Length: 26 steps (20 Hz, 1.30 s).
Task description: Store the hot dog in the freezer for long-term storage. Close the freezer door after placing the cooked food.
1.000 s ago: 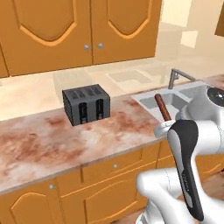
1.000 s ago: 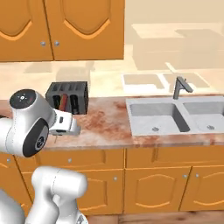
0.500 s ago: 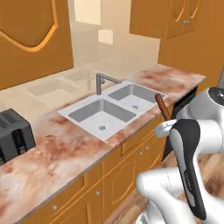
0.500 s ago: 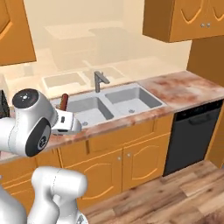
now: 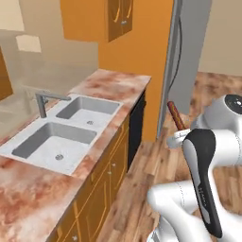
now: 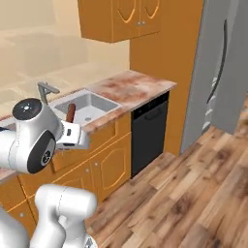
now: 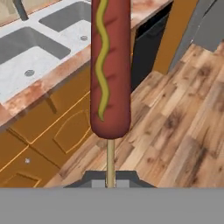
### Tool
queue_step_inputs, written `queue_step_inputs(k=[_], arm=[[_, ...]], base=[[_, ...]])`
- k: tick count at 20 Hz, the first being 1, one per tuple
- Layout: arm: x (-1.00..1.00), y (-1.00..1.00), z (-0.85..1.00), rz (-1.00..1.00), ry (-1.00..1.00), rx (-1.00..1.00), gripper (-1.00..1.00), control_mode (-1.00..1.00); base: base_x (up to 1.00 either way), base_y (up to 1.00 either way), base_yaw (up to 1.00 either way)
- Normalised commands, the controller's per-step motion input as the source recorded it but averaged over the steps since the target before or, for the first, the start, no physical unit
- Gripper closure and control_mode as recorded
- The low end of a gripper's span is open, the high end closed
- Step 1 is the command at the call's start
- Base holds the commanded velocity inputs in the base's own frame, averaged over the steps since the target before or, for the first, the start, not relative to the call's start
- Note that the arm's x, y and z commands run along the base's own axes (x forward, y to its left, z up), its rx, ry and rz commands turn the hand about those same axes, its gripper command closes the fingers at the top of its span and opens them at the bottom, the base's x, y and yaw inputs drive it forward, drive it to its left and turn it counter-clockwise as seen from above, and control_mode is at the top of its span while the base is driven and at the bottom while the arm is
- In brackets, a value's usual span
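Fingers (image 7: 110,183) clamping hot dog (image 7: 109,65) stick, over open wood floor (image 6: 193,193), freezer (image 6: 218,72) well apart

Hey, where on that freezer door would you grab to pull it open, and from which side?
Grip the long dark curved handle near mid-height, approaching the freezer door front-on. It bows outward, leaving finger room. The gripper currently holds the hot dog stick.

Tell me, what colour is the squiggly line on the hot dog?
Yellow, like mustard, running down the reddish-brown hot dog. The hand view shows it best.
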Motion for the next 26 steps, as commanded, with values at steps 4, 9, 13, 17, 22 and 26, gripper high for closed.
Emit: queue_step_inputs(k=[4,9,13,17,22,26], arm=[[0.0,0.0,0.0,0.0,0.0,0.0,1.0,1.0],[0.0,0.0,0.0,0.0,0.0,0.0,1.0,1.0],[0.0,0.0,0.0,0.0,0.0,0.0,1.0,1.0],[0.0,0.0,0.0,0.0,0.0,0.0,1.0,1.0],[0.0,0.0,0.0,0.0,0.0,0.0,1.0,1.0],[0.0,0.0,0.0,0.0,0.0,0.0,1.0,1.0]], base=[[0.05,-0.28,-0.59],[0.28,-0.27,-0.51],[0.7,-0.28,-0.44],[0.97,-0.05,-0.27],[0.96,-0.04,-0.17],[0.79,-0.16,-0.03]])
